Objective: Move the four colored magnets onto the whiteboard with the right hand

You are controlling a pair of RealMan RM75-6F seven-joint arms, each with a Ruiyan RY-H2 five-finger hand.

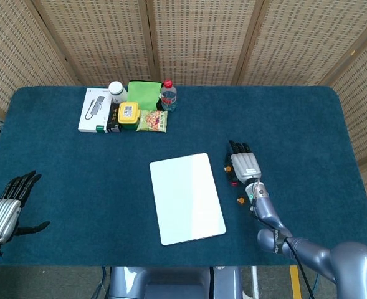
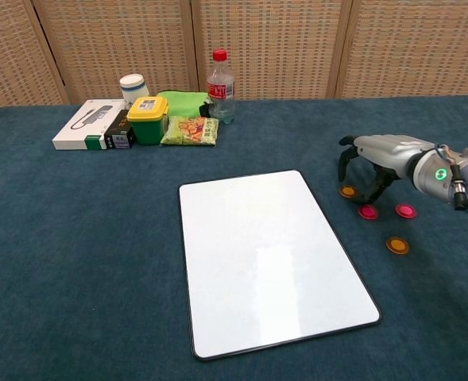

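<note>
Right robot hand (image 2: pixel 369 171) low over the magnet cluster, fingers arched down and apart, nothing held that I can make out. Its fingertips (image 2: pixel 346 181) stand around the orange magnet (image 2: pixel 347 191) nearest the whiteboard (image 2: pixel 269 258); thumb side comes down next to the pink magnet (image 2: pixel 368 212). Contact with either cannot be told from the chest view. From the head view the robot hand (image 1: pixel 243 165) hides part of the cluster.

All four magnets lie on the blue surface (image 2: pixel 98 262), right of the whiteboard and off it: orange one nearest the board edge, pink one just below it, a second pink magnet (image 2: pixel 406 210) further right, a second orange magnet (image 2: pixel 397 245) nearest the camera. Board bare, none placed yet.

Left robot hand (image 1: pixel 5 208) idle at the far left edge, fingers spread, empty.

Risks, as judged:
- Magnets are flat and low on a napped cloth; fingertips may slide over the top and fail to lift the rim
- Orange and pink sit near each other, so a wide closing pinch could nudge the neighbour or pick both, or the two could snap together
- Carrying over the board, the magnet may jump from the fingers early
- Board lies loose, unclamped; a dragging finger could shift it

Box, bottle (image 2: pixel 219 87) and snacks at the back are well away from the board
</note>
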